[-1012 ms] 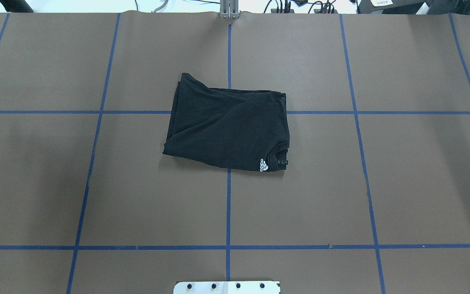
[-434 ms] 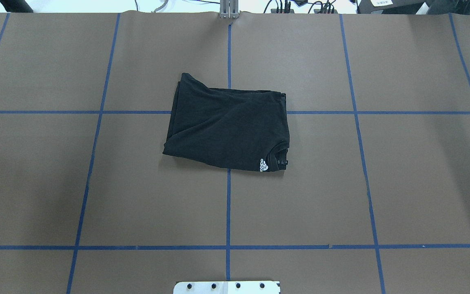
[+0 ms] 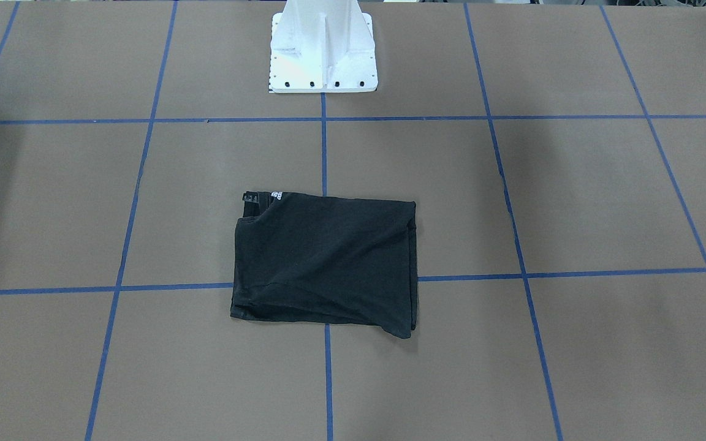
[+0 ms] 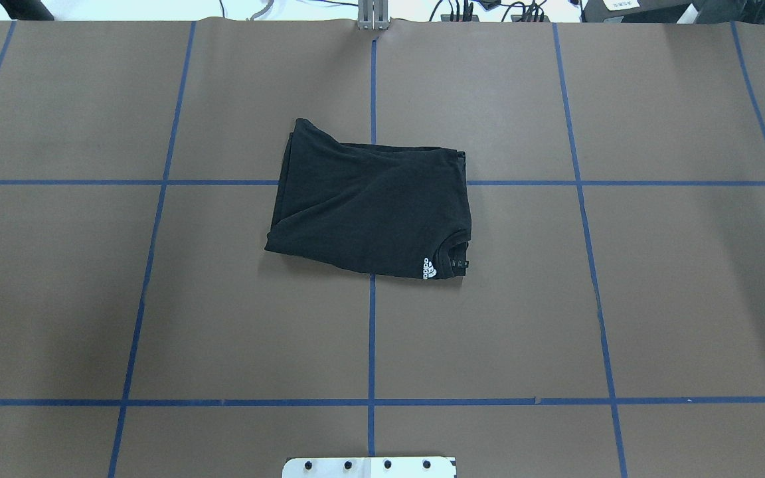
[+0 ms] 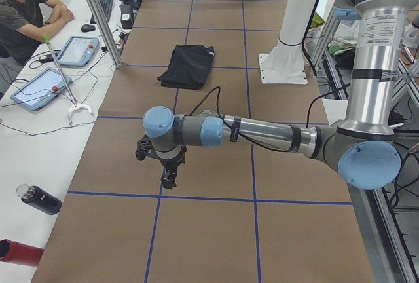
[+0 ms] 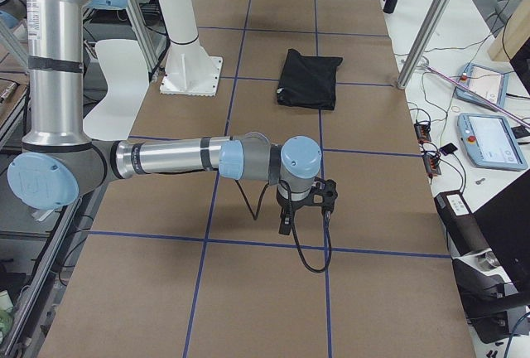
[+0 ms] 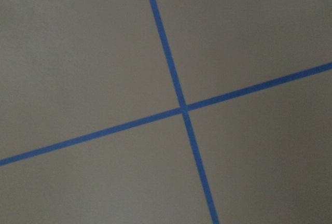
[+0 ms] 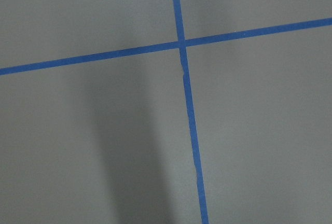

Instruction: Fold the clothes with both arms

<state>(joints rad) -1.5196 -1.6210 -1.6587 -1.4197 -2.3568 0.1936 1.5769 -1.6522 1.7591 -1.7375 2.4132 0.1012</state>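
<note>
The black T-shirt lies folded into a rough rectangle at the middle of the brown table, collar and a small white logo at its near right corner. It also shows in the front-facing view and both side views. The coloured orbit print is hidden. My left gripper hangs over bare table far from the shirt. My right gripper hangs likewise at the other end. I cannot tell if either is open or shut. Both wrist views show only table and blue tape.
The white pedestal base stands at the table's near edge. Blue tape lines grid the table. An operator sits at a side bench with tablets and a dark bottle.
</note>
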